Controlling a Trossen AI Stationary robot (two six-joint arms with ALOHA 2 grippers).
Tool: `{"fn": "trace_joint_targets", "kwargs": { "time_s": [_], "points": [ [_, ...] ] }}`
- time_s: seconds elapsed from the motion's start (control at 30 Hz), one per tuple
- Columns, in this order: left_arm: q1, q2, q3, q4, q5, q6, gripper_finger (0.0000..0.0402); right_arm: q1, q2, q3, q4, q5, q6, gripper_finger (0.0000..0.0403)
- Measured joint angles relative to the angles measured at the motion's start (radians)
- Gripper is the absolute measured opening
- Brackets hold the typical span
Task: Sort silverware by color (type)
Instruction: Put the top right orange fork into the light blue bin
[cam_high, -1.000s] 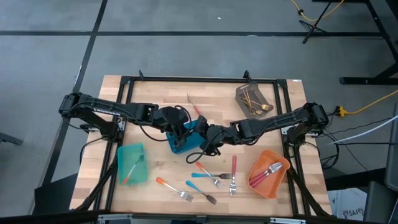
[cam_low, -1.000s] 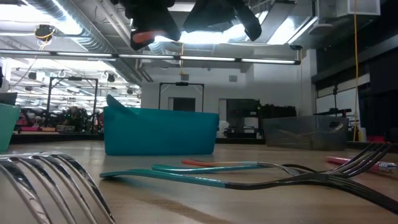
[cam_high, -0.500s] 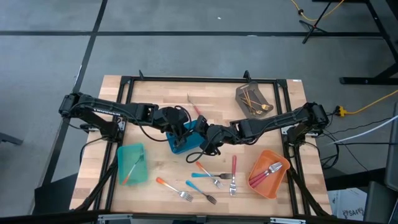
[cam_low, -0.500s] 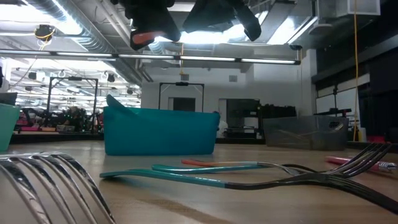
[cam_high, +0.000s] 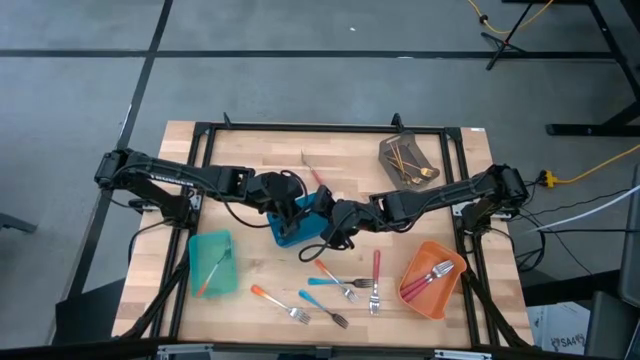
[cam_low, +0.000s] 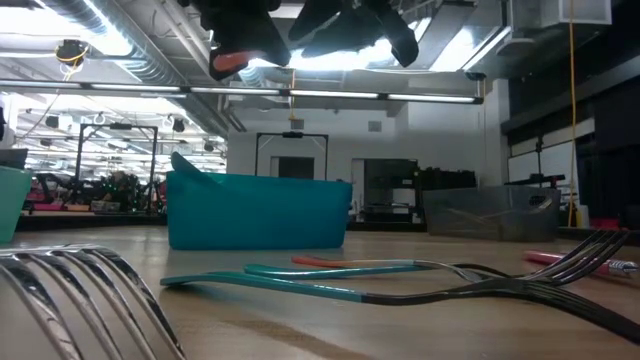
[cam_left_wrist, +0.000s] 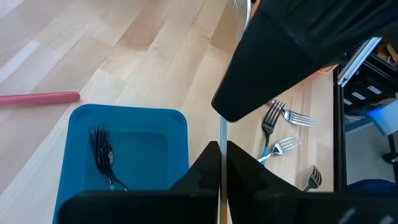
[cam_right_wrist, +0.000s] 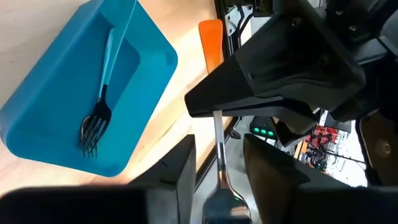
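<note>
An orange-handled fork (cam_right_wrist: 216, 134) hangs in the air above the blue bin (cam_high: 292, 228) at mid table. My left gripper (cam_left_wrist: 222, 148) is shut on it. My right gripper (cam_right_wrist: 217, 155) faces the left one with its fingers open on either side of the fork's neck, apart from it as far as the right wrist view shows. A blue-handled fork (cam_right_wrist: 99, 115) lies in the blue bin. Several more forks (cam_high: 340, 285) lie on the table toward the near edge. My left gripper pinches the fork's thin metal shaft (cam_left_wrist: 222, 134) between its two fingertips, slanting down from the table's left. The orange handle (cam_right_wrist: 210, 34) sticks out past the fingers on the far side from my right gripper. The fork is lifted clear above the blue bin.
A teal bin (cam_high: 212, 263) with an orange-handled utensil stands near left. An orange bin (cam_high: 432, 278) with pink-handled forks is near right, and a grey bin (cam_high: 407, 158) with gold pieces far right. A pink-handled piece (cam_high: 315, 177) lies beyond the blue bin.
My right gripper has opened its fingers and let go of the fork, without shifting place. The fork stays in the left gripper above the blue bin.
</note>
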Motion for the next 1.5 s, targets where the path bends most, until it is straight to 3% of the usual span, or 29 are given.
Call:
{"fn": "trace_joint_targets", "kwargs": {
  "time_s": [0.2, 0.4, 0.57, 0.77, 0.97, 1.13, 1.5],
  "points": [
    [0.016, -0.025, 0.000, -0.039, -0.001, -0.066, 0.0002, 0.001, -0.007, 0.000, -0.009, 0.066, 0.016, 0.0147],
    [0.014, -0.136, 0.001, -0.187, -0.012, -0.221, 0.0002, -0.001, -0.057, 0.001, -0.069, 0.064, 0.118, 0.0145],
    [-0.048, -0.239, 0.001, -0.371, -0.015, -0.477, 0.0002, -0.009, -0.084, 0.000, -0.117, 0.064, 0.188, 0.0145],
    [-0.206, -0.315, 0.001, -0.537, 0.017, -0.855, 0.0001, -0.050, -0.092, 0.001, -0.154, 0.014, 0.264, 0.0144],
    [-0.370, -0.310, 0.000, -0.656, 0.117, -1.130, 0.0001, -0.097, -0.090, 0.001, -0.167, -0.073, 0.317, 0.0144],
    [-0.480, -0.269, 0.000, -0.730, 0.143, -1.282, 0.0001, -0.120, -0.090, 0.001, -0.169, -0.120, 0.355, 0.0144],
    [-0.629, -0.124, 0.000, -0.827, 0.296, -1.417, 0.0002, -0.126, -0.090, 0.000, -0.172, -0.135, 0.374, 0.0144]
  ]
}}
